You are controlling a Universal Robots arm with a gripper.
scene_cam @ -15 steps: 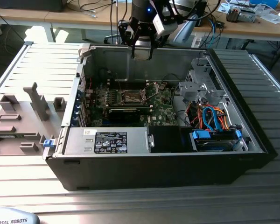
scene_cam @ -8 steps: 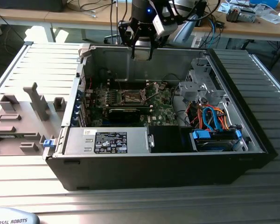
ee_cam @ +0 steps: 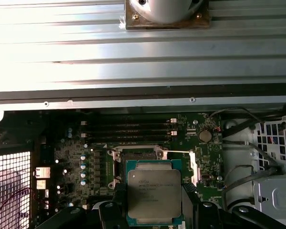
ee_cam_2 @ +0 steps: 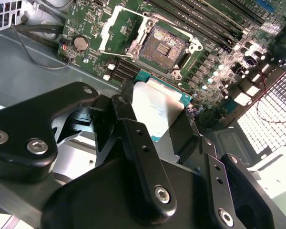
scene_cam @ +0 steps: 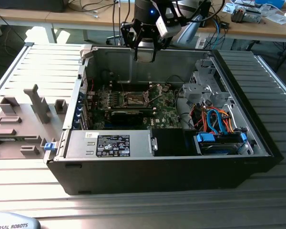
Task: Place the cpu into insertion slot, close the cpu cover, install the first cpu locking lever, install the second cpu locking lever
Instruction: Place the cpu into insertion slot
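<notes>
Now | black gripper clamped on flat square silver-grey cpu | above bare socket, silvery cpu cover raised | best squared to socket, lowered level, released gently.

- The cpu has a silver-grey top and a teal-green border.
- The motherboard is green.
- The gripper is black.
- The computer case is black outside and grey inside.
- The cables are orange and blue.
</notes>
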